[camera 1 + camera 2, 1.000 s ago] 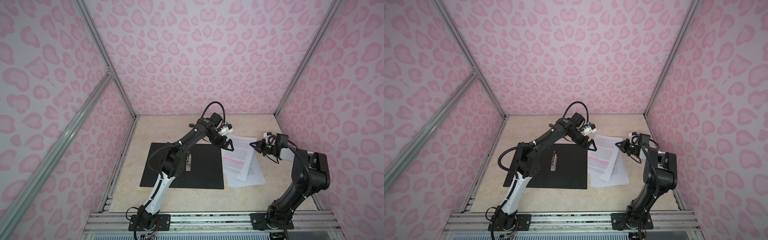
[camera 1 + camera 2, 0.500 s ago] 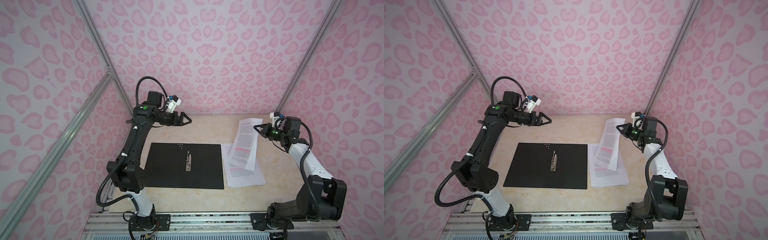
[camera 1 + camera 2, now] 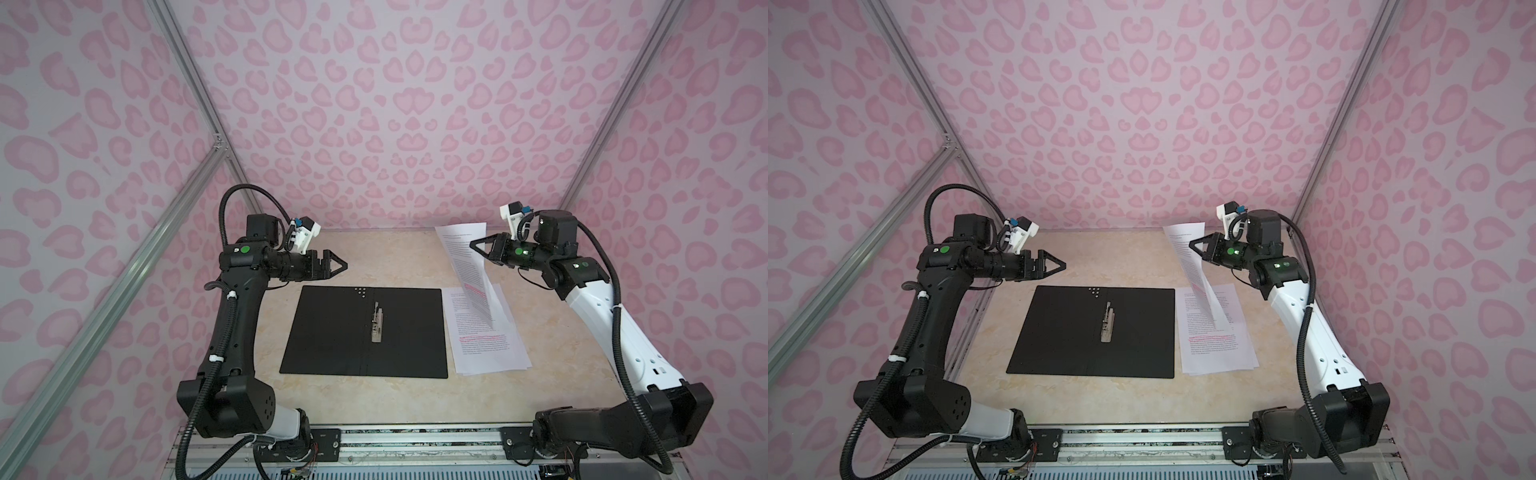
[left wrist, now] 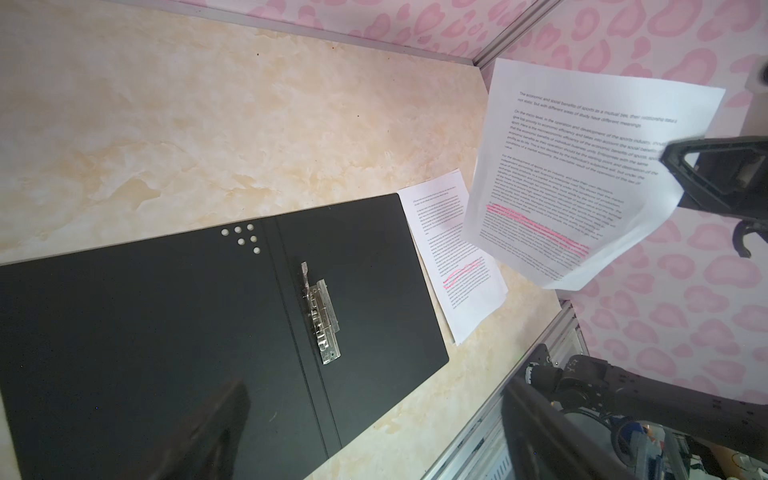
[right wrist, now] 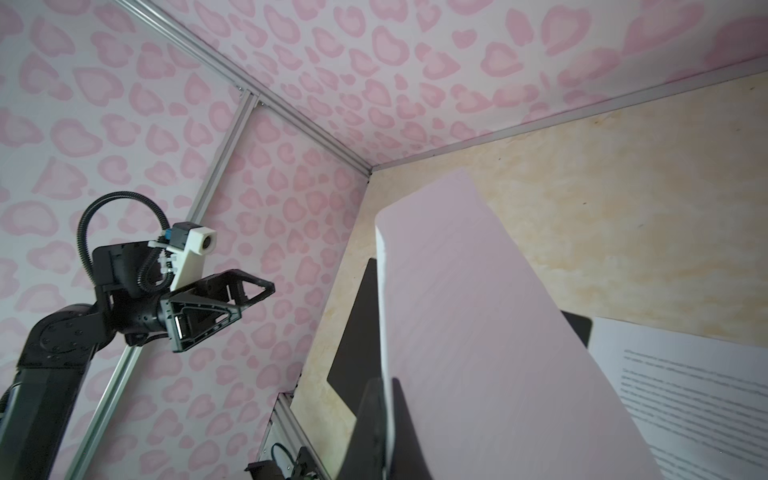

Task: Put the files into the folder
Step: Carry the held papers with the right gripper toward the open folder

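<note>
Above marbled tabletop [image 3: 395,257], pink-spotted walls [image 3: 395,104]: right claw [image 3: 473,245] pinches sheet [image 3: 459,237], left claw [image 3: 345,266] released.

- Left arm [image 3: 235,328] is raised at left of both top views, elbow bent, forearm held level.
- Left gripper [image 3: 344,266] is pointed toward frame centre, jaws spread wide apart.
- Right arm [image 3: 611,324] is raised at right of frame, wrist held level.
- Right gripper [image 3: 473,246] is pointed toward frame left, jaws closed on a sheet [image 3: 467,266].
</note>
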`<state>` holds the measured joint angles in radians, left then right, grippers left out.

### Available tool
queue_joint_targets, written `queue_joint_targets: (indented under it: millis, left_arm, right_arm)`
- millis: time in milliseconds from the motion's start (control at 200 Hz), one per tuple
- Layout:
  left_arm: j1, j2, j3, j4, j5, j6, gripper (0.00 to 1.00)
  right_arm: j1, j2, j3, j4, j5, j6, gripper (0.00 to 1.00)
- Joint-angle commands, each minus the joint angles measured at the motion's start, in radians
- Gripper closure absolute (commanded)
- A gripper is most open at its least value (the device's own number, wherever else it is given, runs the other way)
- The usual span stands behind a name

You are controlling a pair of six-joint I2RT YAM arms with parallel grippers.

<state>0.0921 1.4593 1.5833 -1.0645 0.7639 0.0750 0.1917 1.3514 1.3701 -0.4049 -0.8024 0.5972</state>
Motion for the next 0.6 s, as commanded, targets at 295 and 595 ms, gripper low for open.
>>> queue_joint_targets:
  millis: [295, 595]
  left_arm:
    - [0.023, -0.028, -0.055, -0.019, 0.044, 0.033, 0.02]
    - [0.023, -0.043, -0.102, -0.016, 0.052, 0.039, 0.02]
  right_arm:
    - [0.084, -0.073, -0.192, 0.357, -0.023, 0.328, 1.0]
    - [0.084, 0.014, -0.33, 0.272, 0.101, 0.245, 1.0]
